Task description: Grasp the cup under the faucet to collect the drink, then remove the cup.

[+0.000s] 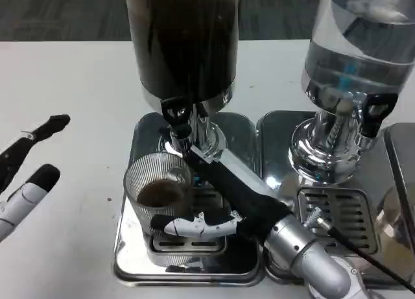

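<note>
Reaching for the Cup at the Dark Dispenser

Reaching in from the near right, the right hand (214,215) lay across the drip tray (139,257), with its fingers (188,226) open at the near side of the cup (157,189). The cup was a clear ribbed glass, standing upright on the tray grate, and a little dark drink showed in its bottom. It sat just below and slightly left of the black-handled faucet (176,117) of the dark dispenser (183,39), whose tank rose at the far middle of the scene. A black upper part of the right hand stretched from the wrist toward the faucet's base; whether it touched the lever could not be told.

To the right stood a second dispenser (360,39) with a clear tank, its own black-handled tap (375,111) and a separate tray (337,211) with a slotted grate.

At the left edge, the left hand (26,176) hovered over the white tabletop (71,91), well apart from the trays, its fingers spread and holding nothing.
</note>
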{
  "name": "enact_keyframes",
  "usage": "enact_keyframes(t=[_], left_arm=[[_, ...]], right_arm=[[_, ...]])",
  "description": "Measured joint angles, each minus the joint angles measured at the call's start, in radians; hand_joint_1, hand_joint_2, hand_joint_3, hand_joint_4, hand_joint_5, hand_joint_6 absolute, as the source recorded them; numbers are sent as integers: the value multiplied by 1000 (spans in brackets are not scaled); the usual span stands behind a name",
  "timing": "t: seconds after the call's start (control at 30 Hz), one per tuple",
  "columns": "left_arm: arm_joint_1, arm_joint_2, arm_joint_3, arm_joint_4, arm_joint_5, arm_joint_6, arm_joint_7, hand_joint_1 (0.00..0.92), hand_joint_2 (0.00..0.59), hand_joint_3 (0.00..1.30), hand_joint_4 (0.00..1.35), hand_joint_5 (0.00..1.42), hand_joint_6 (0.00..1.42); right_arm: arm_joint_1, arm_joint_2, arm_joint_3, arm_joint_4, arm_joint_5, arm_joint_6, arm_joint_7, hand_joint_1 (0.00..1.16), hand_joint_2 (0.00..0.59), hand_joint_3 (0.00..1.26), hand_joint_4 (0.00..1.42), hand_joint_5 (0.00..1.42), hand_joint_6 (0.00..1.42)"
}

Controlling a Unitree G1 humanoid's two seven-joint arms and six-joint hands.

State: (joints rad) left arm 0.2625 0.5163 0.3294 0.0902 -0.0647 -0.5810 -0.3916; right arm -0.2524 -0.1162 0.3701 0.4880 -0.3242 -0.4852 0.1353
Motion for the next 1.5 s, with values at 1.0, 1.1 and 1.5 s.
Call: enact_keyframes(t=[1.0, 1.1, 1.5], left_arm=[[6, 19, -1, 0, -10, 8, -19, 0, 149, 188, 124, 81, 31], [6, 22, -1, 0, -10, 9, -23, 0, 149, 188, 124, 81, 34], [4, 23, -1, 0, -11, 9, -30, 0, 155, 188, 124, 81, 40]], right_arm=[[2, 6, 20, -32, 0, 55, 26, 705, 187, 0, 0, 0, 81], [3, 6, 21, -35, -1, 57, 26, 705, 187, 0, 0, 0, 81], [28, 6, 26, -61, -42, 67, -30, 704, 187, 0, 0, 41, 165]])
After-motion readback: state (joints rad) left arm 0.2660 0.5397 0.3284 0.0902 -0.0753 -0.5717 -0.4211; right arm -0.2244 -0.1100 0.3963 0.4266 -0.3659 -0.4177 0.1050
